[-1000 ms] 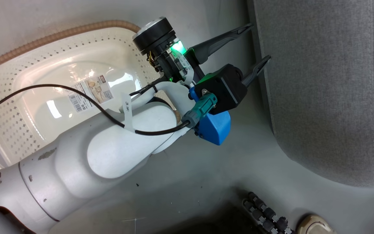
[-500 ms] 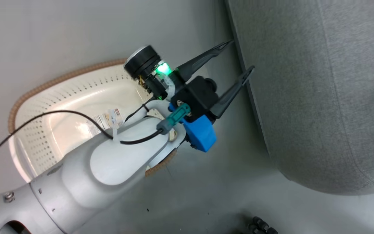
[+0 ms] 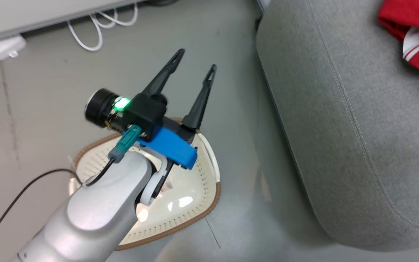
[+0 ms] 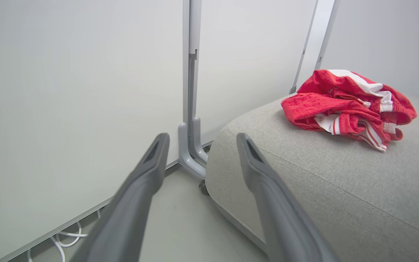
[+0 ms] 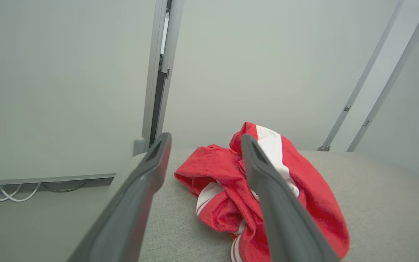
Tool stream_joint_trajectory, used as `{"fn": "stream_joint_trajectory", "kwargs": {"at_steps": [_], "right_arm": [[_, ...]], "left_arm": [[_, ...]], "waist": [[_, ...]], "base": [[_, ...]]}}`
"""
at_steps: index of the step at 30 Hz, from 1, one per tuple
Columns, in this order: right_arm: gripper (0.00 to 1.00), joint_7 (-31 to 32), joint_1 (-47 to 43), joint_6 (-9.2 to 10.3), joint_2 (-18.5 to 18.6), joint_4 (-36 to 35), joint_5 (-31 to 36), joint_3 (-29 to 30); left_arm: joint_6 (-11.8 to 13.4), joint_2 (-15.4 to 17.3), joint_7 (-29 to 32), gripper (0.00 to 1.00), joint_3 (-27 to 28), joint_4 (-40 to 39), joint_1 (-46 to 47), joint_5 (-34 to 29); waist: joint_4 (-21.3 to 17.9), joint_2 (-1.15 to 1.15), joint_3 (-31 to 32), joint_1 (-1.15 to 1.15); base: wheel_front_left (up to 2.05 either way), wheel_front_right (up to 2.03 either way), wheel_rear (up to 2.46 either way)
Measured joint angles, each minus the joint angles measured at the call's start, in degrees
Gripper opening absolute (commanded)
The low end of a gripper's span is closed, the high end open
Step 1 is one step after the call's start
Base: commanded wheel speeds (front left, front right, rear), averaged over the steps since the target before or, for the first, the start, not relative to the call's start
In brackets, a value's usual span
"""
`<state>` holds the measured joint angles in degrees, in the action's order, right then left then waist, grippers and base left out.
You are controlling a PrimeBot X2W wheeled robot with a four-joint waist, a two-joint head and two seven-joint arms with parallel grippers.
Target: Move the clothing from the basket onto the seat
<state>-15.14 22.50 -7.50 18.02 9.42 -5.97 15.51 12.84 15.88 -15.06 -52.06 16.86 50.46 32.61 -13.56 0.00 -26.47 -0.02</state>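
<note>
The clothing (image 4: 344, 105) lies crumpled on the seat (image 4: 322, 189), pointing no clear way.

Red and white on grey, cream and brown under my arm.

The clothing (image 3: 409, 16) is bright red with white stripes and panels. The seat (image 3: 340, 127) is a pale grey weave with lighter stitched seams. The basket (image 3: 204, 182) is cream-white, dotted with rows of small holes, and its rim has a brown woven pattern. My left gripper (image 3: 196, 59) has charcoal-black fingers, and behind them are a blue block (image 3: 171, 145), a teal plug (image 3: 127, 138) and a green light (image 3: 121, 103). My forearm (image 3: 100, 207) is glossy silver-white. The floor (image 3: 49, 91) is dull grey, with white cables (image 3: 100, 25) on it.
</note>
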Motion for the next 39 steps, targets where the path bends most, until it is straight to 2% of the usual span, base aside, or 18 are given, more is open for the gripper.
{"fn": "stream_joint_trajectory", "kwargs": {"at_steps": [9,15,30,39], "right_arm": [[1.00,0.0,-1.5,0.00,-1.2,-2.5,0.4,-7.7],[1.00,0.0,-3.3,0.00,-2.8,-3.0,0.8,-12.1],[1.00,0.0,-13.6,0.00,-7.7,-1.7,0.2,-15.3],[1.00,0.0,-19.9,0.00,-10.3,-1.1,-0.2,-14.4]], "left_arm": [[0.0,0.1,0.0,1.00,15.2,-5.0,-12.6,-6.1],[-1.5,-0.6,0.0,1.00,23.7,-6.5,-21.1,-9.8],[-7.2,-5.7,0.0,1.00,39.1,-9.6,-39.4,-16.7],[-13.0,-9.4,0.0,1.00,45.2,-10.2,-46.0,-19.2]], "waist": [[5.6,0.00,8.2,0.00],[9.2,0.00,13.1,0.00],[14.2,0.00,23.4,0.01],[16.0,0.00,27.2,0.01]], "base": [[0.00,0.00,0.00],[0.00,0.00,0.00],[0.00,0.00,0.00],[0.00,0.00,0.00]]}}
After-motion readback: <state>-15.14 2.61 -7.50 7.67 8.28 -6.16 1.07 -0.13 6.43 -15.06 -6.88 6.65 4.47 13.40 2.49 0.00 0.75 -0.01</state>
